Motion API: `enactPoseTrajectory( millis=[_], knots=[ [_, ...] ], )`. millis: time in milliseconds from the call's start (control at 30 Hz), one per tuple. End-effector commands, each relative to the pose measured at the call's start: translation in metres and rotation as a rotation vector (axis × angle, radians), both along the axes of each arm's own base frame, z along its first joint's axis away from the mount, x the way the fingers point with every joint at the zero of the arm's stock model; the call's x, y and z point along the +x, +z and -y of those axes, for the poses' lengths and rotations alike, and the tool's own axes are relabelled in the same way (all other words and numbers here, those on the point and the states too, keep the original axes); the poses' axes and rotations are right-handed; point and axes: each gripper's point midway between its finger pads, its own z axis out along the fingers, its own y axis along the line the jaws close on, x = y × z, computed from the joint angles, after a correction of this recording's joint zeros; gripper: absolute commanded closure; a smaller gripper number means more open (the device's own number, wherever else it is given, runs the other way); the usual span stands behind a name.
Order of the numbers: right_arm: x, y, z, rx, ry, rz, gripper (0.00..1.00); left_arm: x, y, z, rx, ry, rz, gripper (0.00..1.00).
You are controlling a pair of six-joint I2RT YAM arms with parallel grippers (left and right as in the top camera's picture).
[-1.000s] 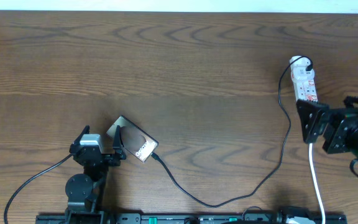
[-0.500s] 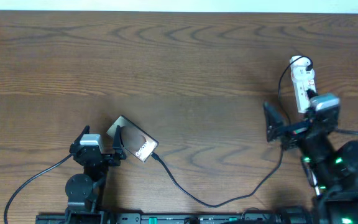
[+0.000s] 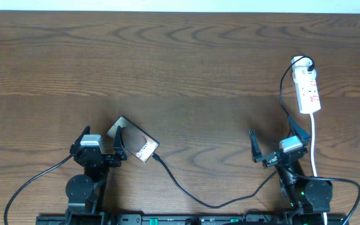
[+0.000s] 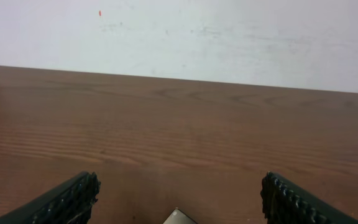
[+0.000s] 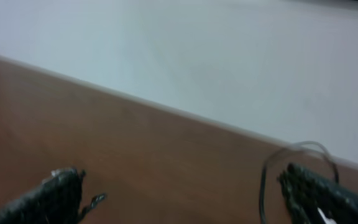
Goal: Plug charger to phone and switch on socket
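Observation:
The bronze-brown phone point(image 3: 136, 142) lies flat at the front left, with one corner showing in the left wrist view point(image 4: 178, 217). The thin black charger cable point(image 3: 211, 202) runs from the phone's right end, where its plug tip point(image 3: 157, 157) meets the phone. It loops along the front and up to the white socket strip point(image 3: 309, 89) at the far right. It also shows blurred in the right wrist view point(image 5: 263, 186). My left gripper point(image 3: 100, 140) point(image 4: 179, 186) is open, just left of the phone. My right gripper point(image 3: 275, 139) point(image 5: 182, 177) is open and empty, well in front of the socket.
The socket's white cord point(image 3: 315, 147) runs from the strip toward the front edge, just right of my right gripper. A black plug point(image 3: 306, 62) sits in the strip's far end. A pale wall point(image 4: 179, 31) stands behind the brown wooden table point(image 3: 180, 56).
My right arm has drawn back from over the socket to the front of the table, left of the white cord. The whole strip now shows. The left arm, phone and cable have not moved.

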Motion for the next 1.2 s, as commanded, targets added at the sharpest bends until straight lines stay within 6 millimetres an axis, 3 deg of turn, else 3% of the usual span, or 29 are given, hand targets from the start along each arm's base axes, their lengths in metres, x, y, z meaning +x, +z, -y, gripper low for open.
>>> enactPoseTrajectory(
  millis=[0, 167, 300, 533, 1167],
  knots=[
    [0.000, -0.011, 0.014, -0.021, -0.083, -0.018, 0.01, -0.001, -0.015, -0.004, 0.011, 0.020, -0.046, 0.14],
    [0.002, -0.036, 0.034, -0.036, -0.199, -0.117, 0.01, -0.001, -0.015, -0.004, 0.011, 0.020, -0.046, 0.14],
    [0.004, -0.035, 0.053, -0.050, -0.306, -0.111, 0.01, -0.001, -0.015, -0.004, 0.011, 0.020, -0.046, 0.14],
    [0.004, -0.035, 0.067, -0.048, -0.365, -0.113, 0.01, -0.001, -0.015, -0.004, 0.011, 0.020, -0.046, 0.14],
    [0.004, -0.034, 0.072, 0.024, -0.388, -0.120, 0.01, -0.001, -0.015, -0.004, 0.011, 0.020, -0.046, 0.14]
  ],
)
